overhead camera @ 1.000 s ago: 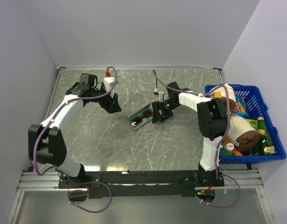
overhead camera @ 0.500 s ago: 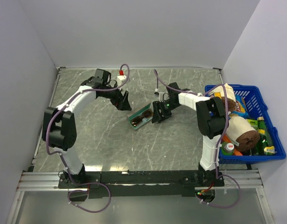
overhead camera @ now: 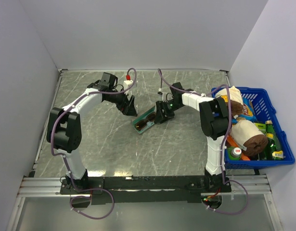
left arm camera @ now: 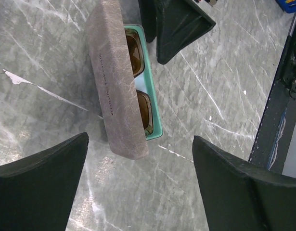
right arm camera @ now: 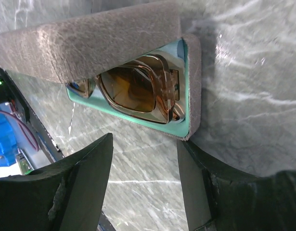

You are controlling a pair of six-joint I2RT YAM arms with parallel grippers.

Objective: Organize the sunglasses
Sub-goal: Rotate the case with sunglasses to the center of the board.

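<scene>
Well, sunglasses (left arm camera: 144, 110) in case (left arm camera: 114, 82), L hand (left arm camera: 140, 144) spread

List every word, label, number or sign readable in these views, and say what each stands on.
Nothing is legible in any view.
Case lid: one thin line of stamped lettering along it, too small to read.
Sunglasses: no marking visible.
Packet in the blue basket: printed label, too blurred to read.
Green bottle: yellow label, too blurred to read.

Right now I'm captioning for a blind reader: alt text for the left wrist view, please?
Amber-lensed sunglasses lie in a half-open, mint-lined grey-brown case on a grey marbled table. The left tool, open, frames its near end; the right tool sits at the far end.
</scene>
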